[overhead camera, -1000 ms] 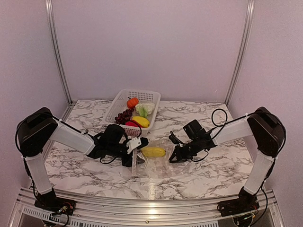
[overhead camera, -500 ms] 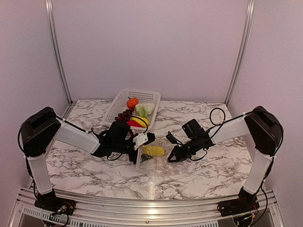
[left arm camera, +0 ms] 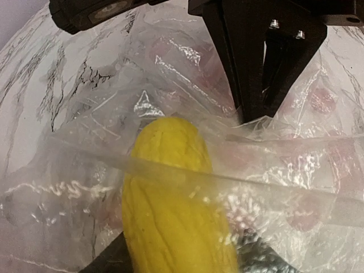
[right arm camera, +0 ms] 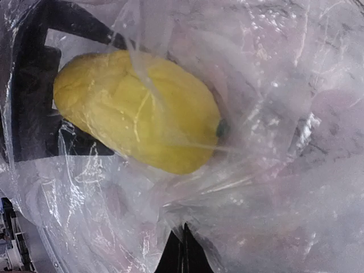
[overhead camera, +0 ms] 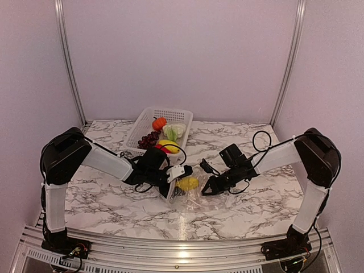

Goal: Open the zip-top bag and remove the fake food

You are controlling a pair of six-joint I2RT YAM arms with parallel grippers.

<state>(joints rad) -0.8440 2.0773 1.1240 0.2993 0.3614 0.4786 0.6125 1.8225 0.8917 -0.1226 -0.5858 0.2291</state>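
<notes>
The clear zip-top bag lies crumpled on the marble table between both arms. One yellow fake food piece sits in its mouth. My left gripper has reached in from the left. In the left wrist view the yellow piece lies between the open jaws of that gripper, and the bag's zip strip crosses over it. My right gripper is shut, pinching a fold of the bag just right of the yellow piece.
A white perforated basket stands behind the bag. It holds an orange fruit, cabbage, dark grapes, another yellow piece and a red one. Metal frame posts rise at the back corners.
My left gripper has slid right, from beside the bag into its mouth and around the yellow piece. The bag has bunched up toward the right gripper, which has stayed shut in place.
</notes>
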